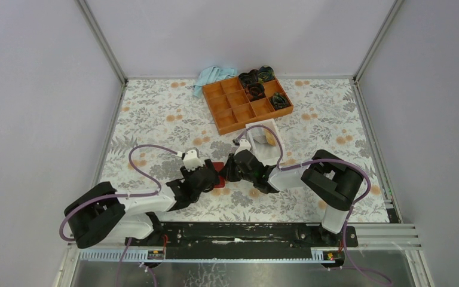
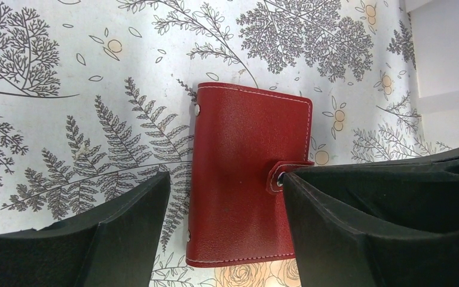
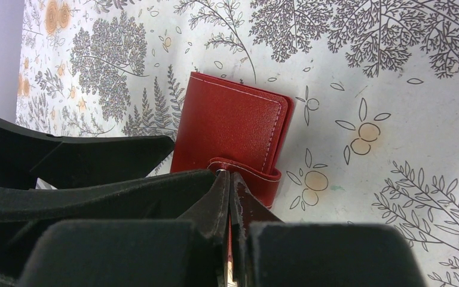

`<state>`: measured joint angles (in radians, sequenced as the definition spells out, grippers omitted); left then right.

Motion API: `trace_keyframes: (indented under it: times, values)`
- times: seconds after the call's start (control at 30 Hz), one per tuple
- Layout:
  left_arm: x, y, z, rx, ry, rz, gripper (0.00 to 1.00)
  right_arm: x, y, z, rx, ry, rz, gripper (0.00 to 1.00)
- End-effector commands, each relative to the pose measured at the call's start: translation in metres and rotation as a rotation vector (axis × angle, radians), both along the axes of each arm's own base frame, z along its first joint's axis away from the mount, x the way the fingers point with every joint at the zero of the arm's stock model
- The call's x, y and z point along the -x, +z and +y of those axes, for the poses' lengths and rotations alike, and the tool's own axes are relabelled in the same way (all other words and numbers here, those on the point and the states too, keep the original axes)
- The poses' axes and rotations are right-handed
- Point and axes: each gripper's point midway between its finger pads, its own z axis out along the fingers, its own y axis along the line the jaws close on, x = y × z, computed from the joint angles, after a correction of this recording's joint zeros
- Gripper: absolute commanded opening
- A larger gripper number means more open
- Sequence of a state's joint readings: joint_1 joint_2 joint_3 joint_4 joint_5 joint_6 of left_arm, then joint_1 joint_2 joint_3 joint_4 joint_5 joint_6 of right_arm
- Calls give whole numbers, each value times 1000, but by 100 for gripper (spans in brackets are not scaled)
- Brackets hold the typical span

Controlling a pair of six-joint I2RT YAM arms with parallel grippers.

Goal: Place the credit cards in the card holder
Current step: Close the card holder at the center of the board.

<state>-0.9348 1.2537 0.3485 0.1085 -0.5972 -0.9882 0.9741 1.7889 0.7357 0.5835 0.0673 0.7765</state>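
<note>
Card holder [image 2: 239, 173]: dark-red grained leather-like cover, low sheen, pale stitching along edges. Snap studs [image 2: 198, 110]: shiny metal. Table cover [image 2: 66, 119]: smooth matt sheet, printed grey ferns, orange blossoms. Left gripper [image 2: 226, 182] fingers [image 2: 125, 239]: matt black plastic, faintly rough. Tray [image 1: 223, 101]: orange plastic, smooth. Cloth [image 1: 213, 76]: pale blue, crumpled.

Floral-patterned counter [image 1: 155, 113]. A whitish clear box [image 1: 263, 150] stood just beyond the right tool [image 1: 226, 172]. An orange compartment tray [image 1: 230, 98] lay farther beyond it, with dark coiled items [image 1: 255, 91] in its far-right cells. A light blue cloth [image 1: 212, 76] lay crumpled at the tray's far-left corner, well apart from the tool.
</note>
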Motion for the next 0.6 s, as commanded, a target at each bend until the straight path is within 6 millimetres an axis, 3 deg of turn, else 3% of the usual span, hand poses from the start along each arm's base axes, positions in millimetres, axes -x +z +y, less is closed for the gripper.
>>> trace_keyframes:
  times: [0.0,0.17,0.27,0.57]
  values:
    - [-2,-2,1,-24,8,4,77,6,-2,1,26,31,4,0]
    - [-3,0,2,-24,20,-1,76,5,-2,2,31,35,3,0]
    - [-4,6,5,-19,31,-18,68,4,-2,3,33,35,3,0]
    - [-10,43,-1,44,13,-93,56,4,-4,3,37,34,5,0]
